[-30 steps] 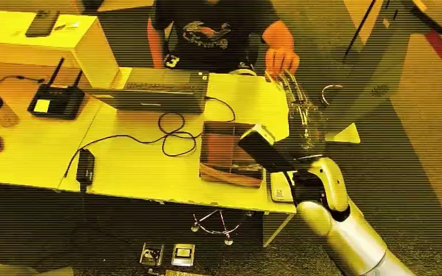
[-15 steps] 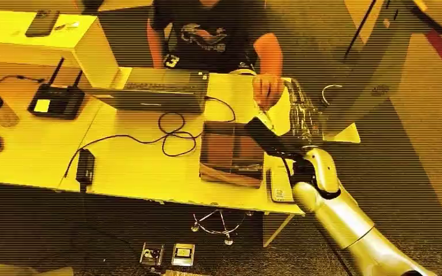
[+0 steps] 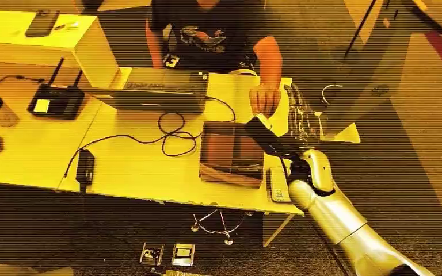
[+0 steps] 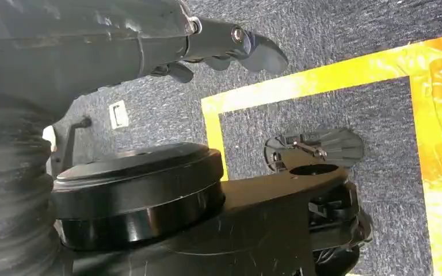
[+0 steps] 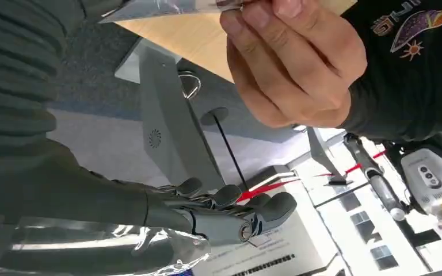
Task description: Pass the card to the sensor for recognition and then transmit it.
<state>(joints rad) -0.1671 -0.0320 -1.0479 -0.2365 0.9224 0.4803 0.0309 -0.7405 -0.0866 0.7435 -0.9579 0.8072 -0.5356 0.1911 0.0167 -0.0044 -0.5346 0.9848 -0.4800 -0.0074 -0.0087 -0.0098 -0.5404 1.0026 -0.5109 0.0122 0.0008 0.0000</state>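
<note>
Two robot hands are loose and gripping nothing. The right hand (image 3: 263, 134) is reaching over the surface (image 3: 138, 167) near its right edge, its fingers (image 5: 247, 218) lying straight. The card (image 5: 161, 7) is sitting just past it, pinched in a person's hand (image 3: 263, 99). A brown box (image 3: 230, 152) is lying beside the right hand. The left hand (image 4: 230, 43) is hanging over the floor (image 4: 334, 34).

One laptop (image 3: 152, 89), one router (image 3: 56, 101), one person (image 3: 213, 34), one table (image 3: 126, 167)
</note>
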